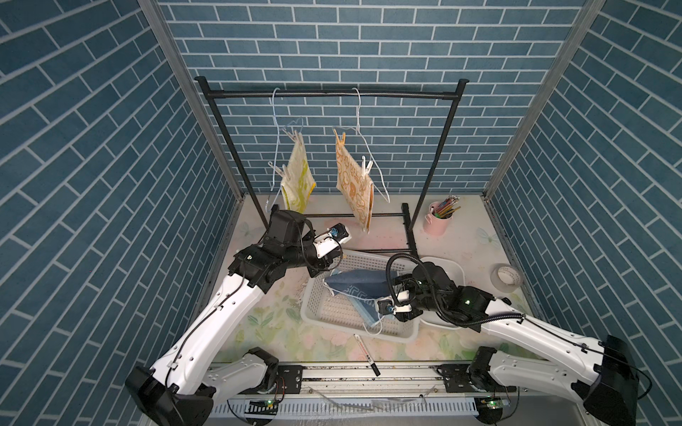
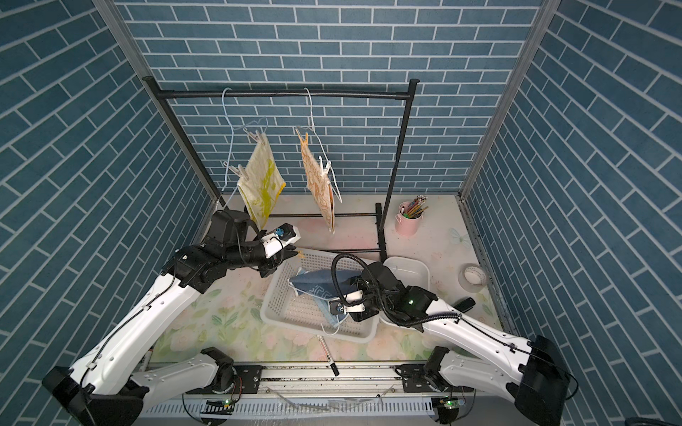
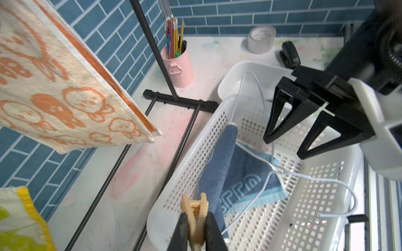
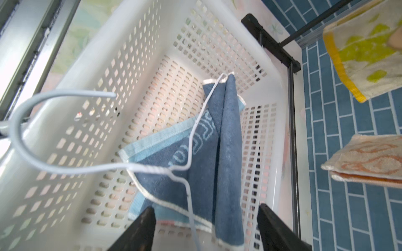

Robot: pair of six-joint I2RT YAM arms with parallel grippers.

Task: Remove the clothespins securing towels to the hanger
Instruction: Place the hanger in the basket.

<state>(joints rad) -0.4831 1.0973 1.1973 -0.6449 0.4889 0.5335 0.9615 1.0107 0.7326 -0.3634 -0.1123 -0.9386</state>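
Now, step: my left gripper (image 3: 195, 219) pinched one tan clothespin (image 3: 194, 205) over the basket (image 1: 369, 333) rim, mid-frame in a top view | right gripper (image 4: 205, 207) gaped wide, empty, above the blue towel (image 4: 226, 152) | next, I judged: drop it, reach up | count: three towels, yellow towel (image 1: 298, 177) and orange towel (image 1: 352, 184) hung upper centre; four clothespins (image 1: 295, 137) clipped, sixth possibly hidden.

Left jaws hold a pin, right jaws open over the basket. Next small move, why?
Probably open the left gripper to drop the clothespin into the basket. The pin is clamped in its jaws, free of any towel, right over the basket's edge. The right gripper hangs open and empty above the blue towel, and the yellow towel and the orange towel are still pinned up.
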